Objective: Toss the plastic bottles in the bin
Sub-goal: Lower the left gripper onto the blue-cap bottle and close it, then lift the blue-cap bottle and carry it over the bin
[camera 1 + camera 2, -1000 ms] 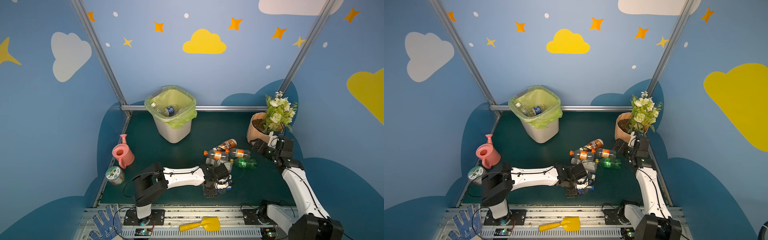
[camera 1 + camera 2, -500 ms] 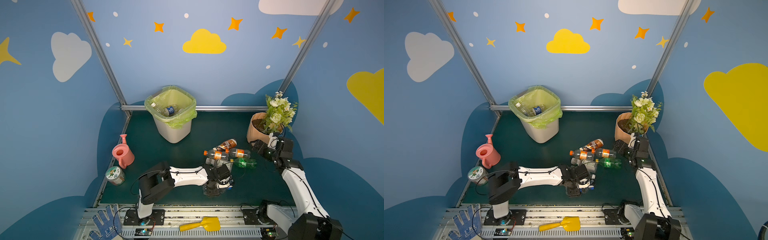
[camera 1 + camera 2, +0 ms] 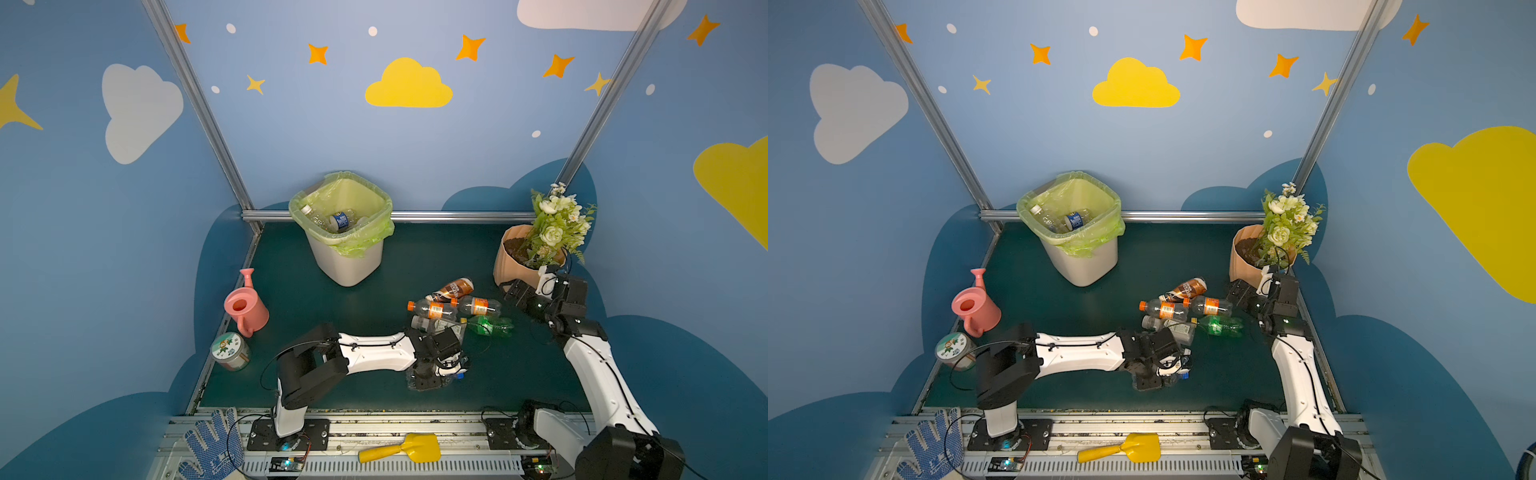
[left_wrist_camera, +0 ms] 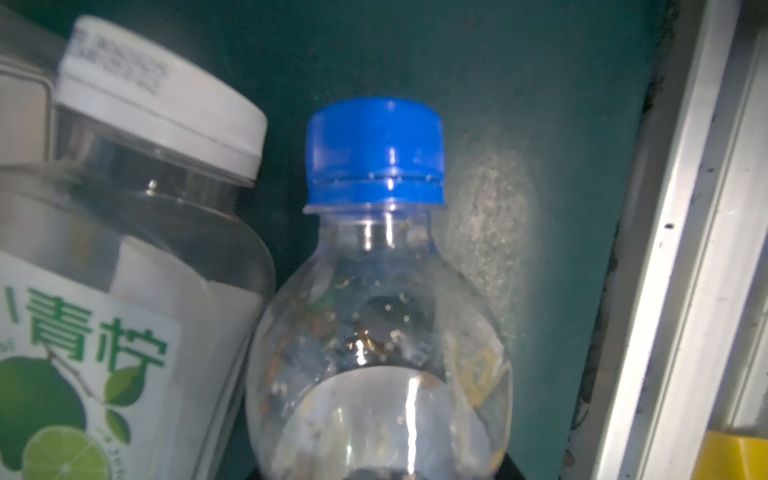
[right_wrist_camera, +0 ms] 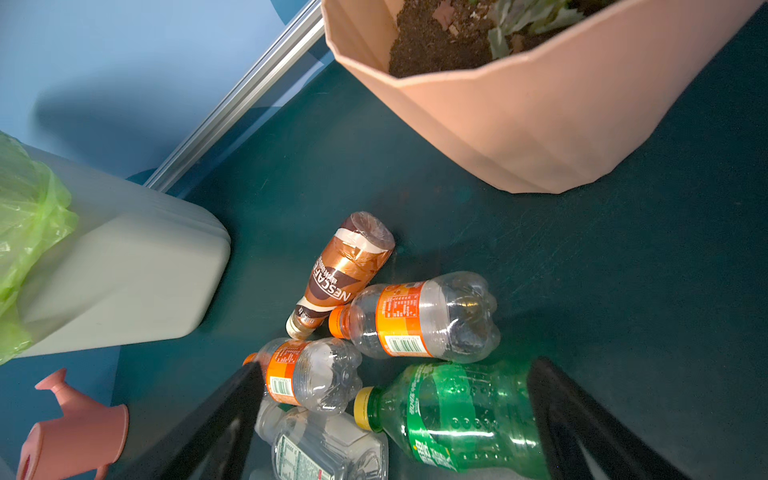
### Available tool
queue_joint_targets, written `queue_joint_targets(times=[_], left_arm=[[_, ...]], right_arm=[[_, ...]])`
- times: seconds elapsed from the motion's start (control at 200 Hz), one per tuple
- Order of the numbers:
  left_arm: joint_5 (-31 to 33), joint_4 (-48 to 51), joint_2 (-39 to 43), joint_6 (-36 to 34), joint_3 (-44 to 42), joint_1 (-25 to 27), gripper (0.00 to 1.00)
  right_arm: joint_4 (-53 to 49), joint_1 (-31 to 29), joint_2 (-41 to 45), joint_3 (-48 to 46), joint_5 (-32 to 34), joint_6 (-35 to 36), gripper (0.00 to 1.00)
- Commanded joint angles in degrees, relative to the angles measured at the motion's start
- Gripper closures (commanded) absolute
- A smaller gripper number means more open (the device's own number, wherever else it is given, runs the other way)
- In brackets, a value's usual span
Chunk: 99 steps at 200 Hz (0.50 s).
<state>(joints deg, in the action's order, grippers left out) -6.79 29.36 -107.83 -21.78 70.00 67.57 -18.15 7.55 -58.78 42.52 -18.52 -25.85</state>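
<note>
Lying on the dark green desk near its front edge: a clear blue-capped bottle, filling the middle of the left wrist view, neck and cap free. Just beside it, a white-capped bottle with a lime label. Down over the blue-capped bottle in both top views, the left pincer, fingertips hidden behind wrist and plastic; impossible to tell whether clamped on the bottle or only set around it. Just behind, a loose heap of plastic bottles on the desk: a brown coffee bottle, two orange-labelled bottles with orange caps, a green bottle with a yellow cap, and a squarish bottle with a white label. At the right side of that heap, the right pincer, black fingers spread wide, holding nothing. At the back of the desk, well apart from the heap, the bin, white, lined with a yellow-green bag, a few discarded bottles inside. Just behind the right pincer, a tan flowerpot with flowers. By the left edge, a pink watering can and a small lidded tin. On the front rail, a yellow scoop and a blue-dotted glove.
</note>
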Motion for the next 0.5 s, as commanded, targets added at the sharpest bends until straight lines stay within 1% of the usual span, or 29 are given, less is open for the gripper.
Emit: queue_joint_targets(times=[0.0, 0.105, 0.245, 0.335, 0.491], left_arm=[[-0.6, 1.4, -0.7, 0.8, 0.3, 0.2, 0.51], [-0.9, 0.9, 0.3, 0.8, 0.2, 0.2, 0.57], [-0.1, -0.8, 4.2, 2.4, -0.4, 0.1, 0.58], [1.2, -1.6, 7.9, 4.3, -0.5, 0.1, 0.58], [3.5, -6.0, 17.4, 7.3, -2.3, -0.2, 0.59]], right_arm=[[1.1, 0.4, -0.5, -0.4, -1.0, -0.6, 0.03], [1.0, 0.4, -0.4, -0.3, -1.1, -0.7, 0.03], [1.0, 0.5, -0.4, -0.4, -1.0, -0.8, 0.03], [1.0, 0.5, -0.5, -0.3, -1.3, -0.8, 0.03], [1.2, 0.5, -0.8, -0.1, -3.0, -0.2, 0.03]])
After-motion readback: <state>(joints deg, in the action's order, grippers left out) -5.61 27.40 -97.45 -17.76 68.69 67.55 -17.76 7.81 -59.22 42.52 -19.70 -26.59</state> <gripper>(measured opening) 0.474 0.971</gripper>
